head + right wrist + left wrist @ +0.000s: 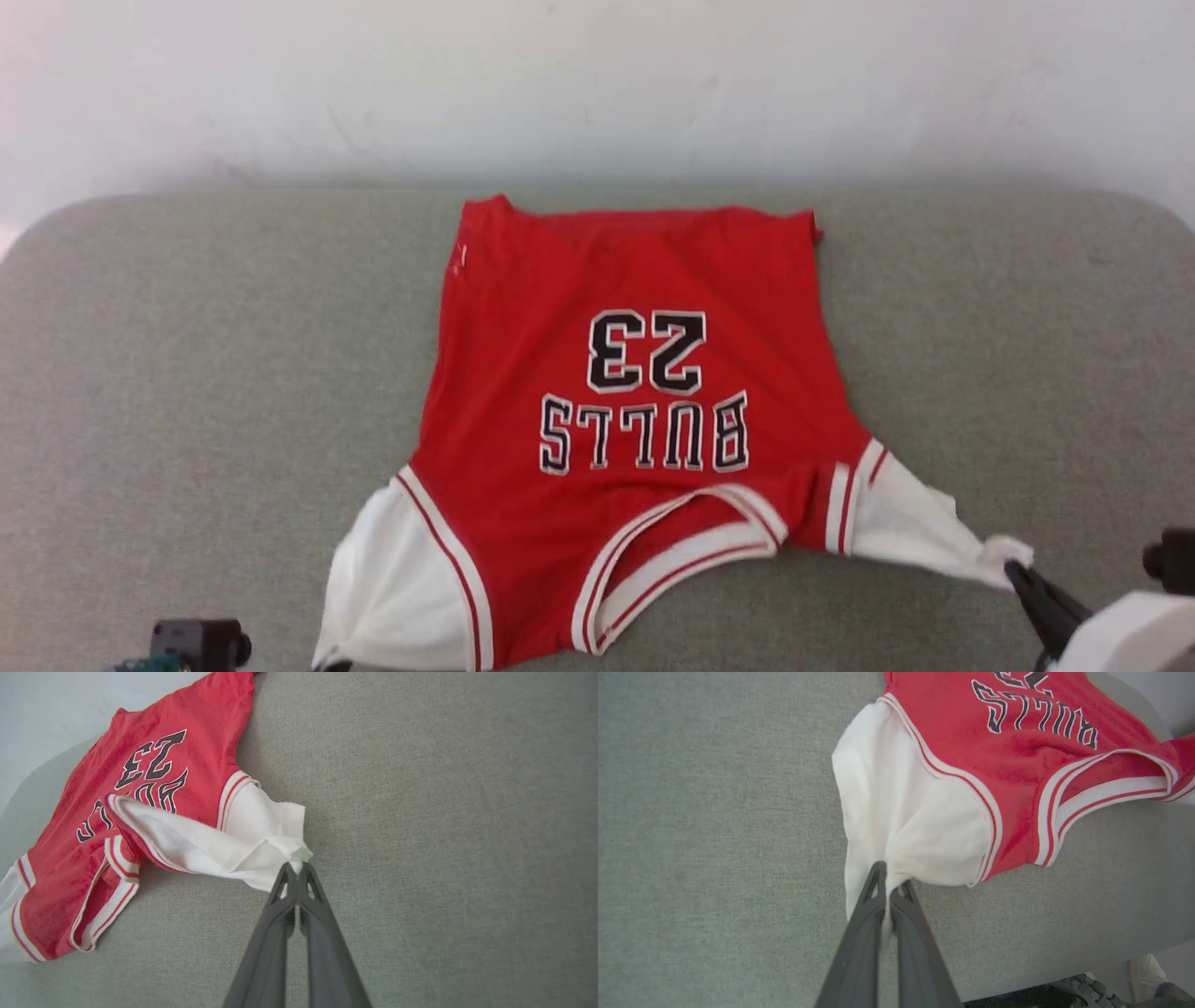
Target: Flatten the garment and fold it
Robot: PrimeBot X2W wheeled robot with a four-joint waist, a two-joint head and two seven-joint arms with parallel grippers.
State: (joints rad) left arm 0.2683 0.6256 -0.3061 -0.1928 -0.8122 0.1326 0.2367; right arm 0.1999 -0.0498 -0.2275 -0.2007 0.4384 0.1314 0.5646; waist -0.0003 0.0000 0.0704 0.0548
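Note:
The garment (635, 373), a red jersey with white sleeves and block lettering face up, lies on the grey surface with its collar toward me and its hem at the far side. My left gripper (891, 881) is shut on the white cloth of the left sleeve (896, 812), pinching a bunch of it. My right gripper (296, 869) is shut on the tip of the right sleeve (261, 849), which is drawn out to a point (1013, 553). The striped collar (681, 551) lies slack between the sleeves.
The grey fabric surface (187, 392) has rounded far corners and a pale wall (597, 84) behind it. Its near edge shows in the left wrist view, with dark gear (1045, 996) and a white shoe (1146, 970) below. Bare surface lies on both sides of the garment.

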